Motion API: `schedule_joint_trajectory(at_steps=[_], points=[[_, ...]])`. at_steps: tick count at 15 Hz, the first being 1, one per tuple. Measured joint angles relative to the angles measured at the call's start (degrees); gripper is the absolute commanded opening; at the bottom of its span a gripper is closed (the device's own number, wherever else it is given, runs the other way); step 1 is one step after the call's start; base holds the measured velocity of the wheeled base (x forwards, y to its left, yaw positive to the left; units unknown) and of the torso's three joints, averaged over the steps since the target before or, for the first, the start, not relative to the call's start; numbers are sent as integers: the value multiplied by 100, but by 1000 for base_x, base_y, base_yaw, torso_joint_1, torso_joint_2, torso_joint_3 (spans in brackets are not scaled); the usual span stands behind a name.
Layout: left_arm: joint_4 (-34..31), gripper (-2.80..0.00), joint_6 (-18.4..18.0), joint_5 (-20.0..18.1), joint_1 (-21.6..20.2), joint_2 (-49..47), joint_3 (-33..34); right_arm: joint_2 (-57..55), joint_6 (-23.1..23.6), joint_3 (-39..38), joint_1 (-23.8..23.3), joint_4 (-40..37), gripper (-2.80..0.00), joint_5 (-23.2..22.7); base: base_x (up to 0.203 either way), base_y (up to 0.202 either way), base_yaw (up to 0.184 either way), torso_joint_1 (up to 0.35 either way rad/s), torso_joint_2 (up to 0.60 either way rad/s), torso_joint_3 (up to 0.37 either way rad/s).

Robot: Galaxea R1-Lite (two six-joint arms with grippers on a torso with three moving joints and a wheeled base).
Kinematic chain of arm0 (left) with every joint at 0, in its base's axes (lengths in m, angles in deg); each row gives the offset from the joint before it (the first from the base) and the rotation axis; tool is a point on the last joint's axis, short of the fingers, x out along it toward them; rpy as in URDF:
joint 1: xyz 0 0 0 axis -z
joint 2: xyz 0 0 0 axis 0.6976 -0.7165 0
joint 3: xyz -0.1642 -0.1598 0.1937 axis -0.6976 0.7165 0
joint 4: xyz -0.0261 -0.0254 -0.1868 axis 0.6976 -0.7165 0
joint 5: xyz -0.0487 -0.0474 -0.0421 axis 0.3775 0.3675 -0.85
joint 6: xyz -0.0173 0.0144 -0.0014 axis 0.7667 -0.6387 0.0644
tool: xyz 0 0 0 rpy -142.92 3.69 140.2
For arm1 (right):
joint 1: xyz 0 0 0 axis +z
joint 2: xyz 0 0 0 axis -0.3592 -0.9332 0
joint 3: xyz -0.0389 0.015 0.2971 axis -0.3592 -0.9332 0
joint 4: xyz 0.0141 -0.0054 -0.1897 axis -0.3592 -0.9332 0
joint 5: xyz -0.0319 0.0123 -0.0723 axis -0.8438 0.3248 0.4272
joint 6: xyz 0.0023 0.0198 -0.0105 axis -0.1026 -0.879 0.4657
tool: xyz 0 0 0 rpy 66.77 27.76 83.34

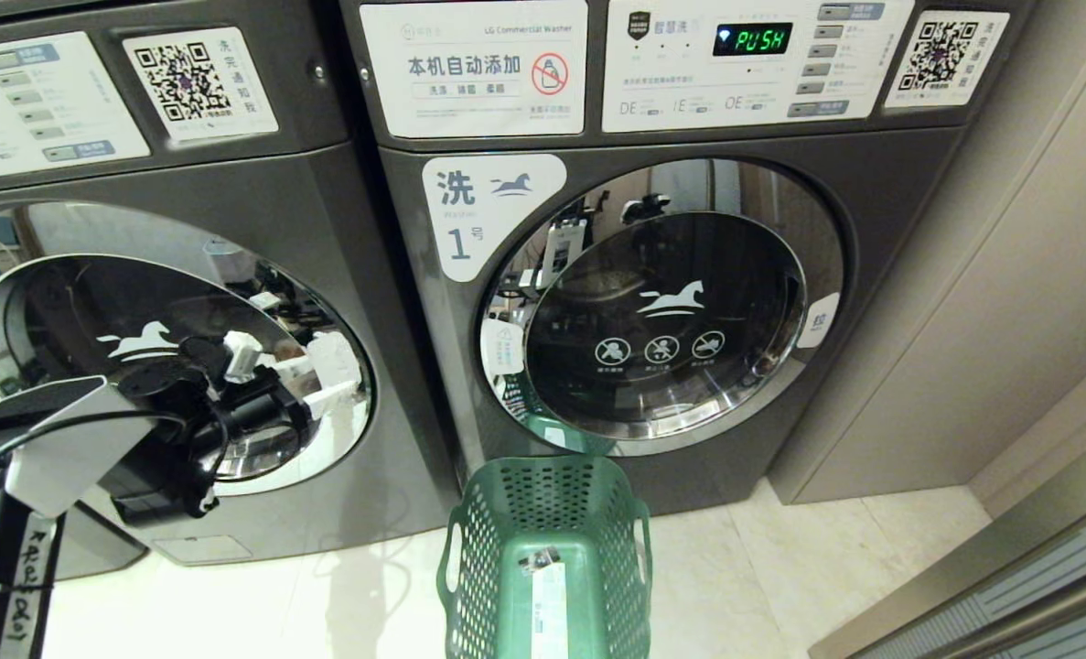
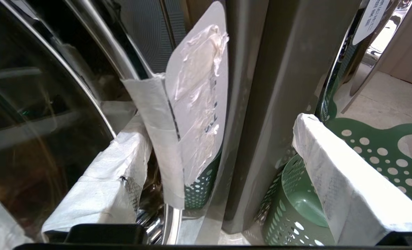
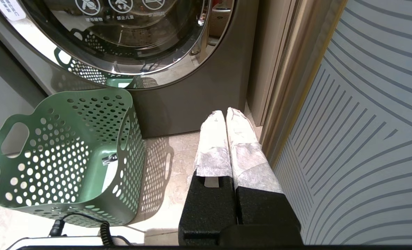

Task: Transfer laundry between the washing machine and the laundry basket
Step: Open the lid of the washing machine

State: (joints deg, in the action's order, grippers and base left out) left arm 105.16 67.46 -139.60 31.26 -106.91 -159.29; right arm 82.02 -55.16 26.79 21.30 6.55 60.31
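While the left gripper (image 1: 300,389) hangs with its fingers spread wide in front of the round glass door of the left-hand washing machine (image 1: 259,197), it holds nothing; in the left wrist view its two paper-wrapped fingers (image 2: 101,187) stand on either side of a taped white tag (image 2: 195,104) at the door's chrome rim. To the right stands a second washer (image 1: 881,302) labelled 1, its door closed and its display reading PUSH. The green laundry basket (image 1: 469,540) sits on the pale tiled floor (image 1: 780,586) just in front of this second washer, upright, with a white tag (image 1: 549,604) lying inside; no garments show in it. The right gripper (image 3: 226,116) is held low near the floor, fingers pressed together and empty, between the basket and a striped wall panel (image 3: 365,121).
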Motion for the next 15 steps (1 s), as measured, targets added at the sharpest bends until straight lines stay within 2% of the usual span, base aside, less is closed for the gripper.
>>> schedule_joint_trajectory(at_steps=[7, 9, 15], points=[[288, 0, 20, -64, 2, 43, 421, 0, 0, 0, -2, 0, -280, 0, 0, 0, 0, 0, 0, 0], [299, 0, 26, -233, 2, 30, 437, 0, 0, 0, 0, 0, -280, 0, 0, 0, 0, 0, 0, 0], [281, 0, 317, -378, 35, -105, 66, 0, 0, 0, 0, 0, -280, 0, 0, 0, 0, 0, 0, 0]])
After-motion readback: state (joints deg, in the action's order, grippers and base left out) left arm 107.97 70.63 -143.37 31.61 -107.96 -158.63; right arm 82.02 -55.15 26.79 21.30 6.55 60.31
